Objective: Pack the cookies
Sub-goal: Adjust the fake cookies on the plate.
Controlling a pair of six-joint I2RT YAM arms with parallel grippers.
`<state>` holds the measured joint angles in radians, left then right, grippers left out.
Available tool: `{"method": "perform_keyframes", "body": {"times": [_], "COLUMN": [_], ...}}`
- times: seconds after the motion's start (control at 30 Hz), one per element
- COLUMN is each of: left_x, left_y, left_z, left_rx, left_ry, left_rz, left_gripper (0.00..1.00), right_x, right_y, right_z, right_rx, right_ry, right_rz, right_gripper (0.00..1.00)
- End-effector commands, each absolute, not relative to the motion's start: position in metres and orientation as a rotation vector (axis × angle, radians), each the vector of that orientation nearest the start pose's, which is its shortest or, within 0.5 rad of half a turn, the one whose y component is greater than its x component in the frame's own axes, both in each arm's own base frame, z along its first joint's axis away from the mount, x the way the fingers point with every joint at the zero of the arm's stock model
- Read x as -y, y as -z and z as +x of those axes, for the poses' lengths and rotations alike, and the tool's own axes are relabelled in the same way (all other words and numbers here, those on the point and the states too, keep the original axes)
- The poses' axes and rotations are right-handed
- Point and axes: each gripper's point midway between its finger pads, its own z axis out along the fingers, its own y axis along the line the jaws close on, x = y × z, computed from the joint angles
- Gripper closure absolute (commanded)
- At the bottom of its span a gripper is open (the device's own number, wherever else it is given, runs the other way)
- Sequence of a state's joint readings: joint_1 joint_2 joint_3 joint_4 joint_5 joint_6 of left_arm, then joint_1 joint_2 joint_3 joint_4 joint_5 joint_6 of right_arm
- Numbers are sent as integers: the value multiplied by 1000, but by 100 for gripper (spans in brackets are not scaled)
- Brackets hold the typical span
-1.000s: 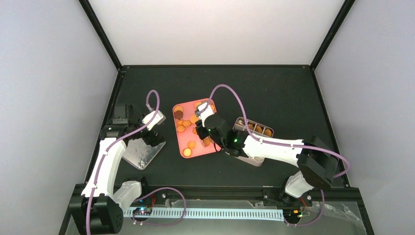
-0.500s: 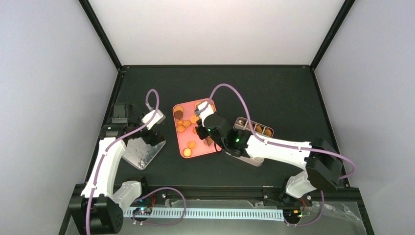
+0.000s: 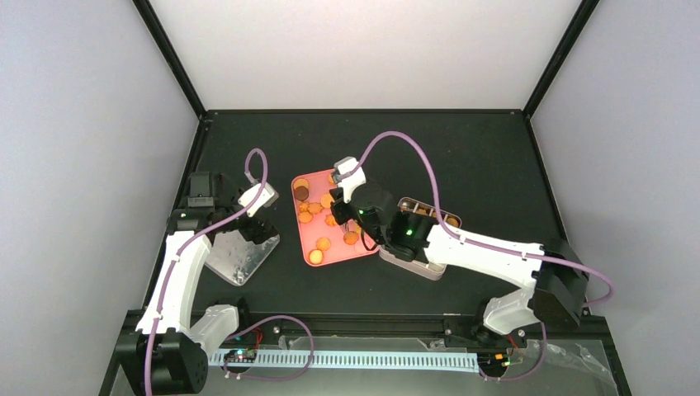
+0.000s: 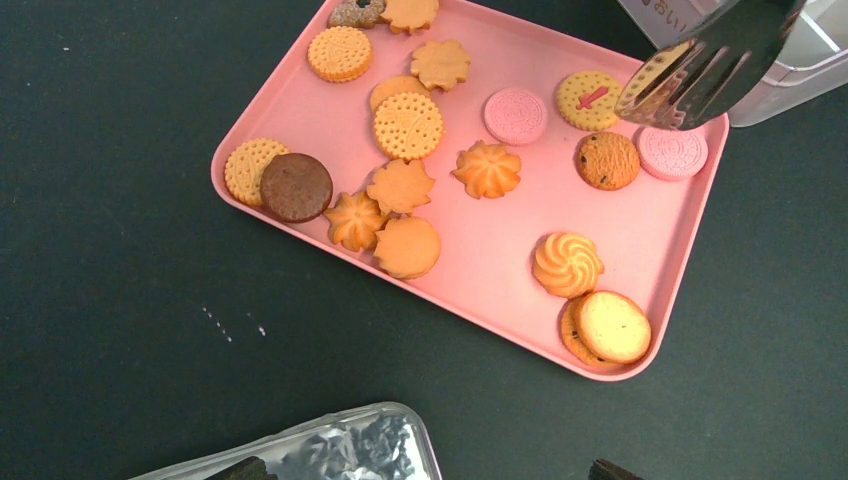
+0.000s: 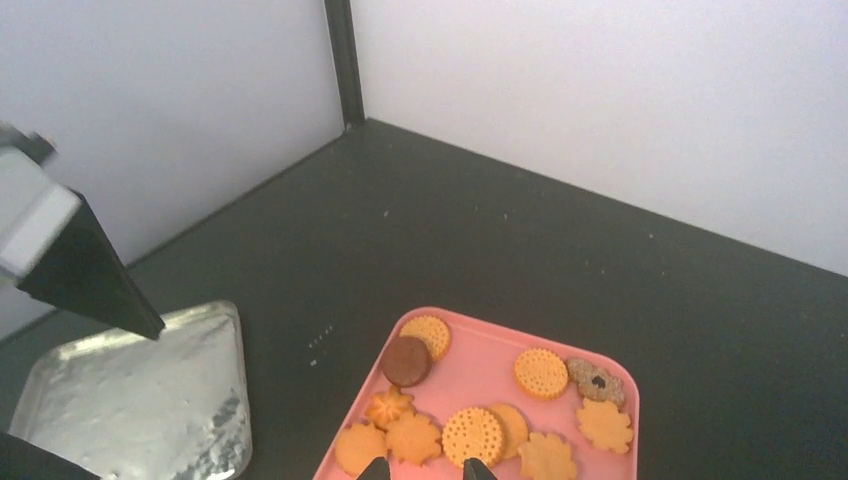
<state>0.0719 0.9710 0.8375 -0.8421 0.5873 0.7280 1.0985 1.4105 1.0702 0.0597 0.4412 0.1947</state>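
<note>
Right gripper (image 5: 425, 466): jaws clenched on metal tongs (image 4: 705, 55) that pinch one cookie (image 4: 648, 78) above the pink tray (image 4: 490, 250) beneath them, likely for packing. Left gripper (image 4: 425, 470): jaws released, idle.

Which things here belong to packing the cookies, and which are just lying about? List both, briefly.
For the job: cookies; pink tray they lie on; metal tongs; partly filled tin.
Lying about: silver lid left of the tray, perhaps the tin's but unused now; white specks beside the tray.
</note>
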Motion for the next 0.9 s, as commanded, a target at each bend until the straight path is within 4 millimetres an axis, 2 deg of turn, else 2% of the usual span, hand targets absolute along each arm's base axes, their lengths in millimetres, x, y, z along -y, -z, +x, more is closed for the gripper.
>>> {"method": "perform_keyframes", "body": {"times": [0.0, 0.1, 0.43, 0.67, 0.87], "left_x": [78, 77, 75, 61, 55], "left_y": [-193, -193, -186, -185, -185], "left_z": [251, 250, 246, 245, 243], "left_rx": [-2135, -2133, -2158, -2178, -2183], "left_ry": [374, 366, 371, 364, 347], "left_rz": [959, 961, 958, 920, 910], "left_gripper": [16, 16, 16, 16, 16], "right_x": [-379, -387, -407, -426, -432], "right_y": [-277, -270, -260, -250, -235], "right_z": [279, 284, 315, 341, 356], "right_rx": [-1783, -1794, -1815, -1834, -1869], "right_ry": [-467, -452, -464, -461, -469], "right_rz": [-526, -533, -535, -547, -546], "right_gripper": [80, 76, 75, 67, 65]}}
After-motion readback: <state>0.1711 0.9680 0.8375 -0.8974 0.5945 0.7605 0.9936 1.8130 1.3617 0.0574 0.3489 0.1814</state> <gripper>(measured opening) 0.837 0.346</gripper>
